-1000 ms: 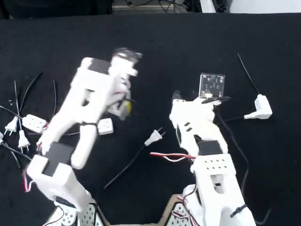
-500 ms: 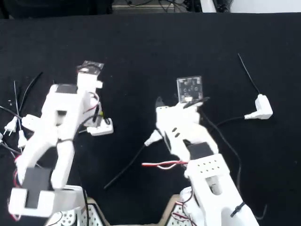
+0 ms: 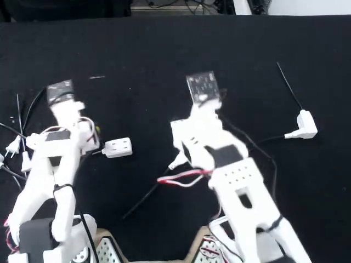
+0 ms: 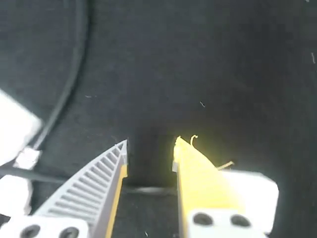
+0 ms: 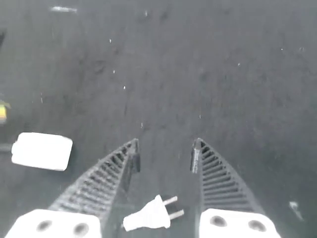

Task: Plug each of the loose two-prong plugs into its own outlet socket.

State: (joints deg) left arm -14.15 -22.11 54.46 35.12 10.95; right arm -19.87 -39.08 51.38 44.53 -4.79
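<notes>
High view, plug (image 3: 177, 161) perhaps half-hidden beneath arm (image 3: 219, 156)

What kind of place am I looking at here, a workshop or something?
Probably a robotics lab test bench. The left arm and right arm, both white, sit at a table draped in black, with a loose plug and an outlet socket laid out on it.

The right tool (image 5: 166, 148), fingers spread, straddles a white plug (image 5: 151, 214) (prongs bare) on the black table (image 5: 208, 64); a white socket (image 5: 41, 150) lies nearby.
</notes>
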